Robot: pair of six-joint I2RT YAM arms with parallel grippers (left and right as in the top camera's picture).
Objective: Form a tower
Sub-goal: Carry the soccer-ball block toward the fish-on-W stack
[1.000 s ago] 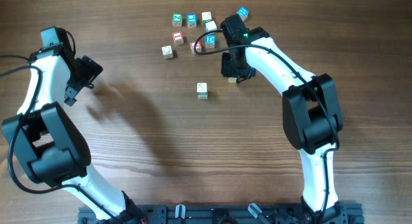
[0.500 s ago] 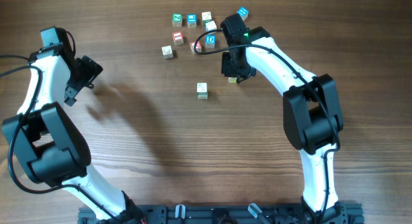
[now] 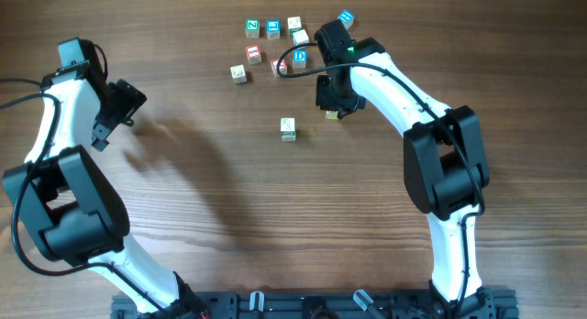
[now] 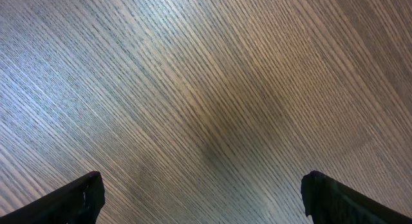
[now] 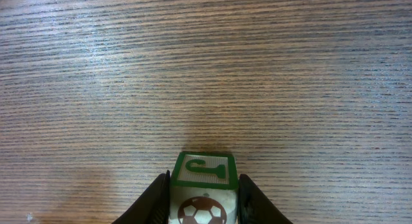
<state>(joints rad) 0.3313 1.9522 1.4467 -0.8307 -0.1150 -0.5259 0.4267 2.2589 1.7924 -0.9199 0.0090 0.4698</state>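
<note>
My right gripper [image 5: 203, 188] is shut on a white cube [image 5: 203, 172] with a green letter on top and a football picture on its side. Overhead, the right gripper [image 3: 331, 110] hangs over bare table, to the right of a lone white block [image 3: 288, 128]. That block looks a little taller than one cube, and I cannot tell from above whether it is a stack. No tower shows plainly in these views. My left gripper [image 3: 114, 115] is far off at the left, open [image 4: 203, 198] over bare wood.
Several loose letter cubes lie at the back: green [image 3: 251, 27], blue [image 3: 273, 27], red [image 3: 253, 53], a pale one [image 3: 238, 73], a blue D cube [image 3: 300, 56] and a tilted blue one [image 3: 346, 18]. Dark wooden table [image 3: 229, 200] all round.
</note>
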